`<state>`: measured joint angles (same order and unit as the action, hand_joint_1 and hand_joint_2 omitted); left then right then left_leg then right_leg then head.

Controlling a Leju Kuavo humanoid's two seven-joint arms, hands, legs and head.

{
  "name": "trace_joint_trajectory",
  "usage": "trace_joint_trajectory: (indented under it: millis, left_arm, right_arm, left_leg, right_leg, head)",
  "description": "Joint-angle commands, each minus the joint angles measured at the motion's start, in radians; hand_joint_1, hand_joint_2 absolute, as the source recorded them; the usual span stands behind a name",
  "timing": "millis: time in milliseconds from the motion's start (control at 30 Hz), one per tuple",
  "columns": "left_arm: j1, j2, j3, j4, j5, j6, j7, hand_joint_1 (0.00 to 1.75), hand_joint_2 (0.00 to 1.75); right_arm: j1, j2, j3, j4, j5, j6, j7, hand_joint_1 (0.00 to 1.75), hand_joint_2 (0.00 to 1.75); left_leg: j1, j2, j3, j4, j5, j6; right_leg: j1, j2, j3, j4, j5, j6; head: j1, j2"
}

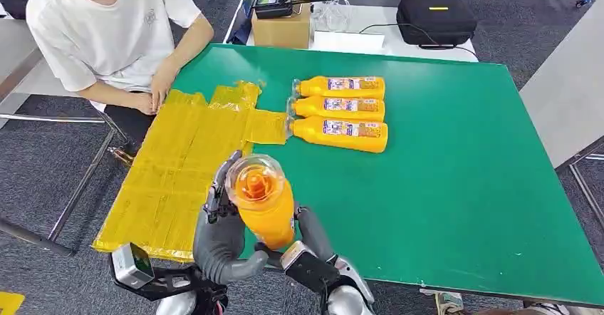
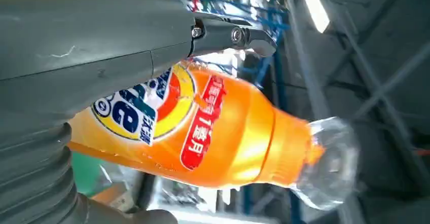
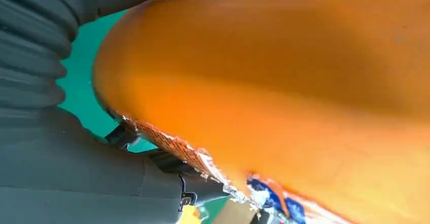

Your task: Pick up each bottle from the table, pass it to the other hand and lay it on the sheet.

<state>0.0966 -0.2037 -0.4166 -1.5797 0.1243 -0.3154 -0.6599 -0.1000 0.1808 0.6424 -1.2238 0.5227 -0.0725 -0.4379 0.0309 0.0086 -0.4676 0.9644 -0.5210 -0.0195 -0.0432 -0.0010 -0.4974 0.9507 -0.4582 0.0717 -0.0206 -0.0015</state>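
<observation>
An orange bottle with a clear cap stands upright in the air over the table's front edge, held in my right hand. My left hand is open at its left side. My right hand presses against its right side. In the left wrist view the bottle lies under my left hand. In the right wrist view the bottle sits against my right hand. The yellow sheet lies on the left part of the green table.
Three more orange bottles lie side by side at mid-table, caps toward the sheet's right edge. A person sits at the far left with a hand on the sheet's far corner. A cardboard box and a black case stand behind the table.
</observation>
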Motion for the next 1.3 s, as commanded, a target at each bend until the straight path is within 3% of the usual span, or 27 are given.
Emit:
trace_joint_trajectory:
  millis: [33, 400, 700, 1000, 1033, 1067, 1133, 1167, 1200, 1233, 1300]
  left_arm:
    - [-0.019, 0.032, -0.019, 0.072, -0.031, 0.017, 0.008, 0.00, 1.75]
    - [-0.022, 0.018, -0.002, 0.099, -0.191, 0.104, 0.036, 0.00, 1.75]
    - [-0.046, 0.015, 0.038, 0.161, -0.023, -0.035, 0.162, 0.00, 1.75]
    - [-0.051, 0.013, 0.044, 0.173, 0.031, -0.061, 0.206, 0.03, 1.75]
    - [-0.055, 0.007, 0.056, 0.186, 0.080, -0.080, 0.227, 0.73, 1.75]
    - [-0.059, 0.005, 0.062, 0.191, 0.103, -0.089, 0.233, 1.75, 1.75]
    - [-0.063, 0.005, 0.066, 0.191, 0.125, -0.101, 0.230, 1.75, 1.75]
    - [-0.060, 0.006, 0.065, 0.186, 0.130, -0.104, 0.230, 1.75, 1.75]
    - [-0.056, 0.007, 0.066, 0.180, 0.132, -0.104, 0.229, 1.75, 1.75]
    - [-0.052, 0.007, 0.068, 0.174, 0.133, -0.101, 0.230, 1.75, 1.75]
    - [-0.046, 0.008, 0.068, 0.165, 0.124, -0.087, 0.233, 1.75, 1.75]
  right_arm:
    - [-0.061, -0.046, 0.028, 0.066, 0.037, 0.005, 0.023, 1.75, 1.75]
    - [-0.132, -0.084, 0.115, 0.101, 0.170, 0.030, 0.110, 1.75, 1.75]
    - [-0.162, -0.087, 0.193, 0.086, 0.224, 0.023, 0.080, 1.75, 1.75]
    - [-0.169, -0.089, 0.207, 0.096, 0.229, 0.019, 0.064, 1.75, 1.75]
    - [-0.173, -0.087, 0.218, 0.101, 0.234, 0.013, 0.055, 1.75, 1.75]
    - [-0.174, -0.085, 0.224, 0.105, 0.232, 0.013, 0.046, 1.75, 1.75]
    - [-0.170, -0.079, 0.234, 0.112, 0.224, 0.011, 0.034, 1.75, 1.75]
    - [-0.166, -0.075, 0.235, 0.116, 0.220, 0.010, 0.036, 1.12, 1.75]
    - [-0.159, -0.070, 0.231, 0.118, 0.219, 0.000, 0.043, 0.10, 1.75]
    - [-0.153, -0.066, 0.227, 0.116, 0.219, -0.010, 0.044, 0.00, 1.75]
    - [-0.144, -0.062, 0.219, 0.110, 0.216, -0.026, 0.045, 0.00, 1.75]
  left_leg:
    - [0.000, 0.000, 0.002, -0.002, 0.000, 0.002]
    - [0.000, 0.000, 0.002, -0.002, 0.000, 0.002]
    - [0.000, 0.000, 0.002, -0.002, 0.000, 0.002]
    - [0.000, 0.000, 0.002, -0.002, 0.000, 0.002]
    - [0.001, 0.000, 0.003, -0.002, 0.000, 0.003]
    - [0.001, 0.000, 0.003, -0.002, 0.000, 0.002]
    - [0.001, 0.000, 0.003, -0.002, 0.000, 0.002]
    - [0.000, 0.000, 0.002, -0.001, 0.000, 0.002]
    - [0.001, 0.000, 0.003, -0.002, 0.000, 0.002]
    - [0.001, 0.000, 0.003, -0.002, 0.000, 0.002]
    - [0.001, 0.000, 0.003, -0.002, 0.000, 0.002]
  right_leg:
    - [0.001, 0.000, 0.002, -0.002, 0.000, -0.003]
    - [0.001, 0.000, 0.002, -0.002, 0.000, -0.004]
    - [0.001, 0.001, 0.002, -0.001, 0.000, -0.004]
    - [0.001, 0.000, 0.002, -0.002, 0.000, -0.004]
    - [0.002, 0.000, 0.003, -0.002, 0.000, -0.006]
    - [0.001, 0.001, 0.002, -0.002, 0.000, -0.005]
    - [0.002, 0.001, 0.002, -0.002, 0.000, -0.005]
    - [0.001, 0.001, 0.002, -0.001, 0.000, -0.004]
    - [0.002, 0.000, 0.003, -0.002, 0.000, -0.006]
    - [0.002, 0.001, 0.003, -0.002, 0.000, -0.005]
    - [0.002, 0.001, 0.003, -0.002, 0.000, -0.005]
  head:
    - [0.000, 0.000]
    - [0.000, 0.000]
    - [0.000, 0.000]
    - [0.000, 0.000]
    - [0.000, 0.000]
    - [0.000, 0.000]
    - [0.000, 0.000]
    - [0.000, 0.000]
    - [0.000, 0.000]
    - [0.000, 0.000]
    - [0.000, 0.000]
